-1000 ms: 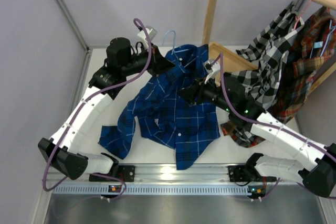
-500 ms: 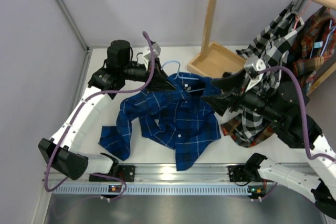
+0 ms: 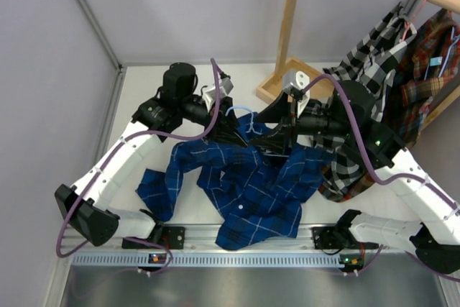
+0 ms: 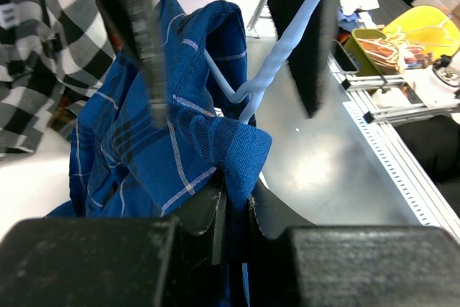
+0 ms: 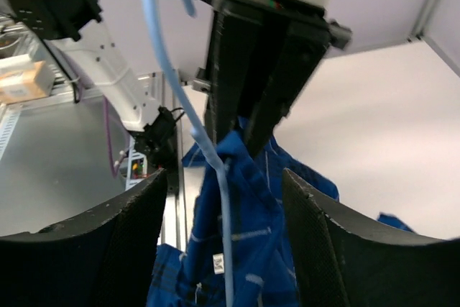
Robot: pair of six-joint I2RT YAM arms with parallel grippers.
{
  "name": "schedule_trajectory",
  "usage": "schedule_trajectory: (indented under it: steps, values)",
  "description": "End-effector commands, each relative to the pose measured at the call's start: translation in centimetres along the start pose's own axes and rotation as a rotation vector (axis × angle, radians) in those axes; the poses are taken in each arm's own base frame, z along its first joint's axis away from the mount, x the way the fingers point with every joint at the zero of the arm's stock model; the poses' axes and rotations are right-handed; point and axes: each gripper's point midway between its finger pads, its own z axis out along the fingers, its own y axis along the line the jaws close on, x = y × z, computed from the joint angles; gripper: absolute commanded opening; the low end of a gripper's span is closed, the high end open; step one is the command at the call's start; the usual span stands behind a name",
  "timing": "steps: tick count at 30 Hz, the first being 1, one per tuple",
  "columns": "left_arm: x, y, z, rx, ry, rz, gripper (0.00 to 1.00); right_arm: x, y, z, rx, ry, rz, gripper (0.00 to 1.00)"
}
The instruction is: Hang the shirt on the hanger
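Note:
The dark blue plaid shirt (image 3: 244,185) hangs bunched from its collar over the table. My left gripper (image 3: 233,133) is shut on a fold of the shirt's collar (image 4: 230,149), seen pinched between its jaws (image 4: 237,203). The light-blue wire hanger (image 3: 241,112) sits at the collar, its wire running up past the fabric (image 4: 287,55). My right gripper (image 3: 272,127) faces the left one and is wide open (image 5: 224,177). The hanger wire (image 5: 224,206) and the shirt (image 5: 251,249) stand between its fingers. I cannot tell whether either finger touches the wire.
A wooden rack base (image 3: 284,80) and its post (image 3: 290,12) stand at the back. A black-and-white checked shirt (image 3: 366,77) and a red-brown plaid shirt (image 3: 424,70) hang at the right, close behind my right arm. The mounting rail (image 3: 237,235) runs along the near edge.
My right gripper has risen and opened wider by the hanger and collar. My left gripper has moved right and nearer with the collar. The shirt's body has slid toward the near edge.

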Motion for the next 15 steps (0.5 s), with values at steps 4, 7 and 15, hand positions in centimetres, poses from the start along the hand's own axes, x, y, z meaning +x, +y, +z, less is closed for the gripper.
schedule_trajectory:
  steps: [4, 7, 15]
  values:
    - [-0.1, 0.0, 1.2, 0.080, 0.005, 0.019, 0.00, -2.9, 2.1, -0.1, -0.128, -0.100, -0.117, 0.55]
    - [0.0, 0.6, 1.4, 0.070, 0.009, -0.001, 0.00, -2.6, 1.8, 0.4, -0.139, -0.100, -0.110, 0.51]
    - [0.3, 0.8, 1.6, 0.066, 0.013, -0.014, 0.00, -2.1, 0.7, 1.0, -0.106, -0.089, -0.113, 0.08]
